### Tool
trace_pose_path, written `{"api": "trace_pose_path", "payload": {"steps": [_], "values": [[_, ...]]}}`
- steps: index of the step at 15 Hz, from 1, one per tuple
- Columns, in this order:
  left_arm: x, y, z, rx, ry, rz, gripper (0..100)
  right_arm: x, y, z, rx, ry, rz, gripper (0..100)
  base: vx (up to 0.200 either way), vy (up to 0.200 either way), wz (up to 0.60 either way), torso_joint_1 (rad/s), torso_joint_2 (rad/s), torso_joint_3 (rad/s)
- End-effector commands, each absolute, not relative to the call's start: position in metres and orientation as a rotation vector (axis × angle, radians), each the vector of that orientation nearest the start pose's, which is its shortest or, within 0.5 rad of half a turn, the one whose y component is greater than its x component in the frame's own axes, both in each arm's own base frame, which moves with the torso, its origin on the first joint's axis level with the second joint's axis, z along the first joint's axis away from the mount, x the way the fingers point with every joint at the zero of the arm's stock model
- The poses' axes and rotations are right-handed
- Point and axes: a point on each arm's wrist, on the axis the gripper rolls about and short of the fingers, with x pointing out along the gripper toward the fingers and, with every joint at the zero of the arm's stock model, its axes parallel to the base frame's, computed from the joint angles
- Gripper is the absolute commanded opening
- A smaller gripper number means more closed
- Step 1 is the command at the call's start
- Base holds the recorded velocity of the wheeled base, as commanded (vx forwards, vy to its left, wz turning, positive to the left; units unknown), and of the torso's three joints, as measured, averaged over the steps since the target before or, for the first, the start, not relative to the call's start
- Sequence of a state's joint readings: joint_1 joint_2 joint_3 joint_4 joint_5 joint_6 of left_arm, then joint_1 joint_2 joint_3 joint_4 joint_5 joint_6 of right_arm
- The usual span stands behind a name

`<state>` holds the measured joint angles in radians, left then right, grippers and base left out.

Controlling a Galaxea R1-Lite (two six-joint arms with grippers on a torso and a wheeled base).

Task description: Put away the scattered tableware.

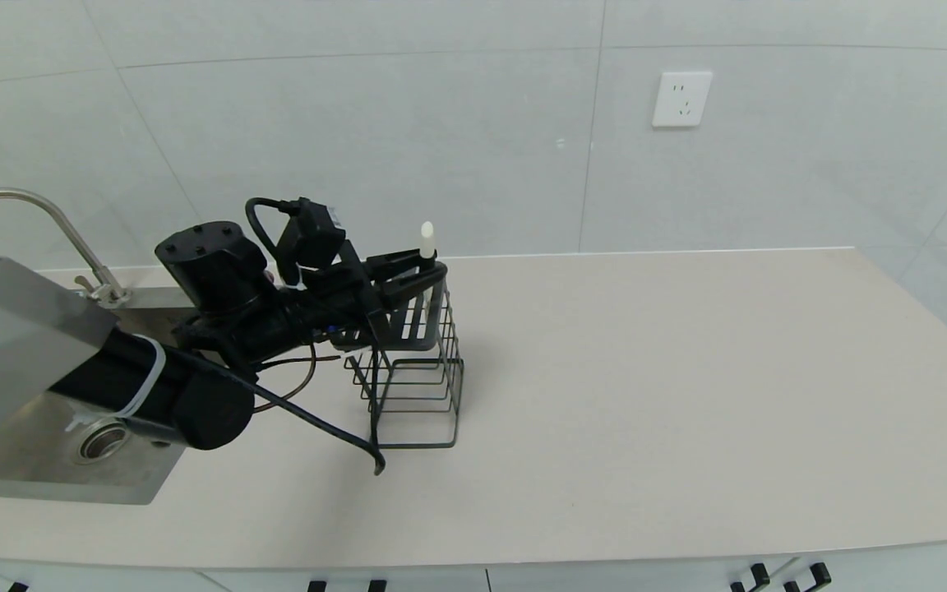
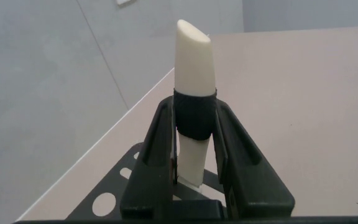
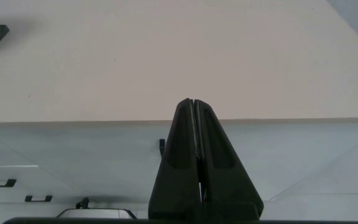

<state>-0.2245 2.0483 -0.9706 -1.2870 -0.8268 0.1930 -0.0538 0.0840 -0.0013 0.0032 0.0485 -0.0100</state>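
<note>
My left gripper (image 1: 422, 265) is shut on a white-handled utensil (image 1: 427, 237) with a black band; the handle stands upright between the fingers (image 2: 160, 155), right over the top of the black wire rack (image 1: 416, 386) on the counter. In the left wrist view the white handle (image 2: 191, 81) rises from the jaws, and its lower end goes down toward the rack's perforated black plate (image 2: 114, 193). My right gripper (image 3: 194, 115) is shut with nothing in it, hanging near the counter's front edge (image 3: 179, 121).
A steel sink (image 1: 54, 460) with a curved tap (image 1: 21, 214) lies at the counter's left end. The beige counter (image 1: 687, 395) stretches bare to the right of the rack. A wall socket (image 1: 681, 99) sits on the tiled wall behind.
</note>
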Motion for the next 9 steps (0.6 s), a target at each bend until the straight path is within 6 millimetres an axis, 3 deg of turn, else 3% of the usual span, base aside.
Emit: {"api": "trace_pose_path", "payload": {"steps": [1, 3, 4, 9], "values": [[0.3674, -0.1007, 0.1668, 0.237, -0.306, -1.025, 0, -0.0163, 0.002, 0.0768, -0.005, 0.087, -0.004, 0, 0.0, 0.0, 0.0, 0.0, 0.0, 0.0], [0.3658, -0.1003, 0.1654, 0.235, -0.298, -1.024, 0, -0.0164, 0.002, 0.0773, -0.006, 0.086, -0.004, 0, 0.0, 0.0, 0.0, 0.0, 0.0, 0.0], [0.3638, -0.0998, 0.1628, 0.23, -0.285, -1.026, 100, -0.0164, 0.002, 0.0773, -0.006, 0.086, -0.004, 0, 0.0, 0.0, 0.0, 0.0, 0.0, 0.0], [0.3627, -0.0966, 0.1588, 0.238, -0.304, -1.016, 100, -0.0164, 0.002, 0.0773, -0.006, 0.086, -0.004, 0, 0.0, 0.0, 0.0, 0.0, 0.0, 0.0]]}}
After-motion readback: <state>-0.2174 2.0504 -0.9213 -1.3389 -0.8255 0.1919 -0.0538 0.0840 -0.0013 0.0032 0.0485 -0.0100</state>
